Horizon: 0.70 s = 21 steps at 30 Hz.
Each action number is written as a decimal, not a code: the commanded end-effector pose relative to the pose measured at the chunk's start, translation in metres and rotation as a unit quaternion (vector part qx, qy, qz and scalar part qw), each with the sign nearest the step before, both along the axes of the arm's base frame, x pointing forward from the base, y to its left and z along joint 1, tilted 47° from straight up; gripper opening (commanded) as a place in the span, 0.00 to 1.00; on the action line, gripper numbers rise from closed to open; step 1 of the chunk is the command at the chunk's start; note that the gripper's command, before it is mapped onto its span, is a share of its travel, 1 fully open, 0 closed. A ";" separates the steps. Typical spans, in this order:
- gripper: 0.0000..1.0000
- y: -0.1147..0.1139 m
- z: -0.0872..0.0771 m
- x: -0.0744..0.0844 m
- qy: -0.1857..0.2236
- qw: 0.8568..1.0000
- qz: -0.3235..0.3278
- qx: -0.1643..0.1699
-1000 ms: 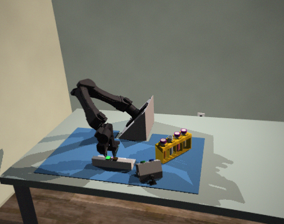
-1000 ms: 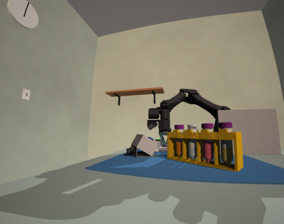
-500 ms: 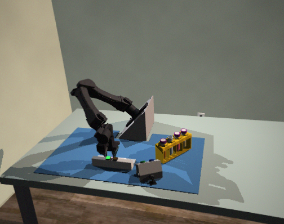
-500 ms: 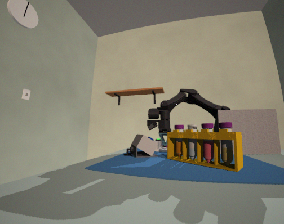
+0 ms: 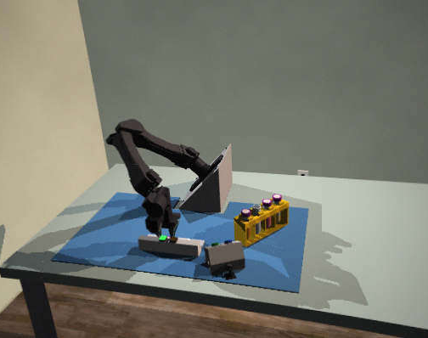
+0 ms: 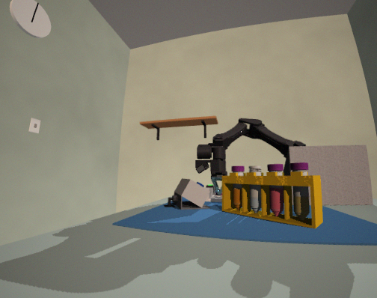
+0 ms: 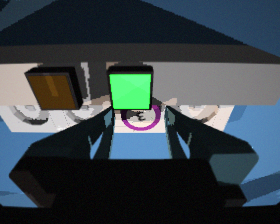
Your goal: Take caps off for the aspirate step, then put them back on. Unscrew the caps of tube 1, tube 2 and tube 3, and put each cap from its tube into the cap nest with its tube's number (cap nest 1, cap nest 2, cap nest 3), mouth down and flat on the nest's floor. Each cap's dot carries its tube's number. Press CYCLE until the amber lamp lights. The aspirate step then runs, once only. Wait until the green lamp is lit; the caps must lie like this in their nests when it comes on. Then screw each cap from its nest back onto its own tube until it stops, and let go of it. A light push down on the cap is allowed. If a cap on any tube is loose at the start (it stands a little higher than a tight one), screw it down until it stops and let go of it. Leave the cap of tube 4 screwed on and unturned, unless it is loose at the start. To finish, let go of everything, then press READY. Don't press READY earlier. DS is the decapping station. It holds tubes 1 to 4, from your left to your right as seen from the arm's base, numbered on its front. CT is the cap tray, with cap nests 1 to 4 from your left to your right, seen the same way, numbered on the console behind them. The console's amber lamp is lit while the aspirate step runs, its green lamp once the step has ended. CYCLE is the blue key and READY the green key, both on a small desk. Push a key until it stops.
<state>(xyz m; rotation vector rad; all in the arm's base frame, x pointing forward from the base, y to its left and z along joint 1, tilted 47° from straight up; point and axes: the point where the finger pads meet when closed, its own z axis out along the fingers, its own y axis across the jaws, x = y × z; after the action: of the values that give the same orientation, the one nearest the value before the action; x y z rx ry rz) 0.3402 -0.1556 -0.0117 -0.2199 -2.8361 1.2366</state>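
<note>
In the wrist view my gripper [image 7: 139, 111] is low over the cap tray [image 5: 171, 245], half open, with one finger on each side of a purple cap [image 7: 139, 117]. The cap lies in its nest with its numbered dot up, and the fingers do not clamp it. Right behind it the console's green lamp [image 7: 130, 87] is lit and the amber lamp [image 7: 53, 89] is dark. The yellow decapping station [image 5: 261, 222] holds one open tube [image 6: 255, 169], second from the left in the exterior view. The other three tubes carry purple caps [image 6: 275, 167].
The other nests [image 7: 28, 112] [image 7: 201, 111] beside the cap look empty. The small desk with the blue and green keys [image 5: 224, 256] stands just right of the tray. A grey wedge panel [image 5: 211, 187] stands behind, over the blue mat.
</note>
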 end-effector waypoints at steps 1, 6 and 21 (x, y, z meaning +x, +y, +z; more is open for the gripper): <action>0.00 0.002 0.004 0.003 -0.007 1.000 0.004 -0.001; 0.00 0.002 0.004 0.003 -0.007 1.000 0.004 -0.001; 0.00 0.020 0.021 0.005 -0.007 1.000 0.004 -0.001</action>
<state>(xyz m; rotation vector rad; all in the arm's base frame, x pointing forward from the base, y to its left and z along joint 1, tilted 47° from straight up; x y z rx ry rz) 0.3395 -0.1510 -0.0041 -0.2393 -2.8325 1.2343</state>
